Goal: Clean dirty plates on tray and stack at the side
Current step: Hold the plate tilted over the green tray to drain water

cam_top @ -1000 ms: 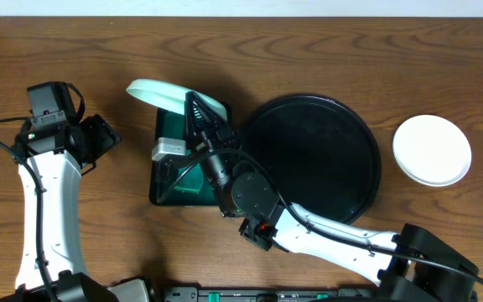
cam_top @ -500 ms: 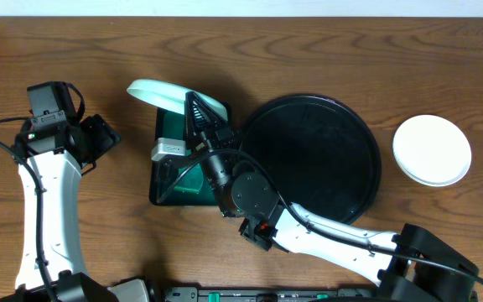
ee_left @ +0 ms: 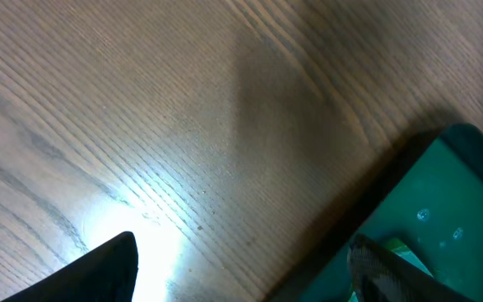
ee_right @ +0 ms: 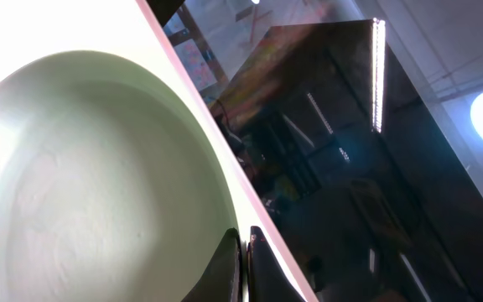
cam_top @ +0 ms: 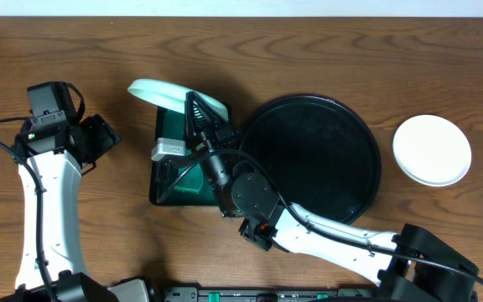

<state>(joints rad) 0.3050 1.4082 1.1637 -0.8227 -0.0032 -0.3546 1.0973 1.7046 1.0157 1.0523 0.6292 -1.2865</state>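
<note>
A pale mint plate (cam_top: 170, 94) hangs tilted on its edge over the dark green tray's far end, and my right gripper (cam_top: 194, 107) is shut on its rim. In the right wrist view the two fingers of the right gripper (ee_right: 244, 252) pinch that rim, and the plate's inside (ee_right: 82, 184) shows no smear. The round black tray (cam_top: 309, 159) lies just right of it with nothing on it. Stacked white plates (cam_top: 432, 149) rest at the far right. My left gripper (cam_top: 103, 138) is open over bare wood at the left, its fingers wide apart around nothing (ee_left: 241, 268).
The rectangular dark green tray (cam_top: 181, 183) sits under the right wrist, and its corner (ee_left: 451, 193) shows in the left wrist view. The right arm stretches across the table's front edge. Bare wood lies along the back and the left.
</note>
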